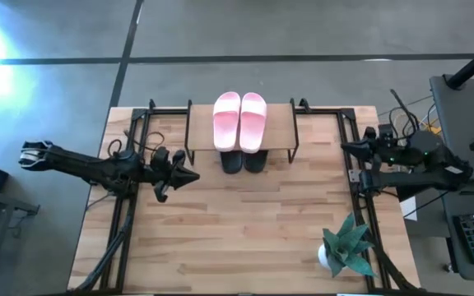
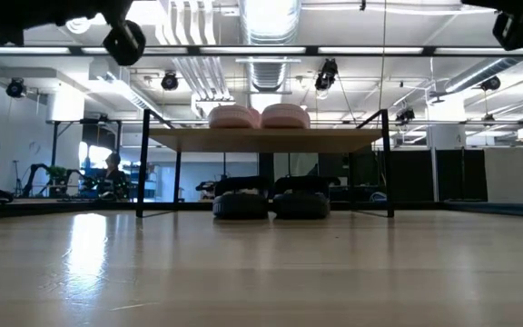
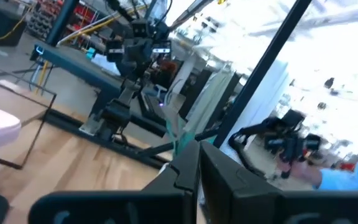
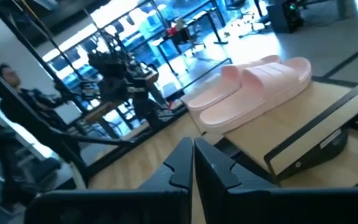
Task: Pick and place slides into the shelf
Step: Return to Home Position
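- A light wood worktop [image 1: 245, 238] in an open workshop carries the shelf [image 1: 200, 131] at its far edge.
- The pink slides [image 1: 239, 121] lie side by side on the shelf's plank. The black slides [image 2: 271, 202] sit beneath it, ends poking out.
- The left gripper [image 1: 192, 176] hangs above the worktop, left of the shelf, jaws together.
- The right gripper [image 1: 346, 148] hangs near the worktop's right edge, jaws apparently together.

table [image 1: 245, 222] middle is open, clear run to shelf [image 1: 200, 127] front. shelf top filled by pink slides [image 1: 239, 121], under-bay by black slides [image 1: 243, 160]. plant [image 1: 348, 245] blocks near-right corner. black rails [image 1: 124, 226] line both table edges.
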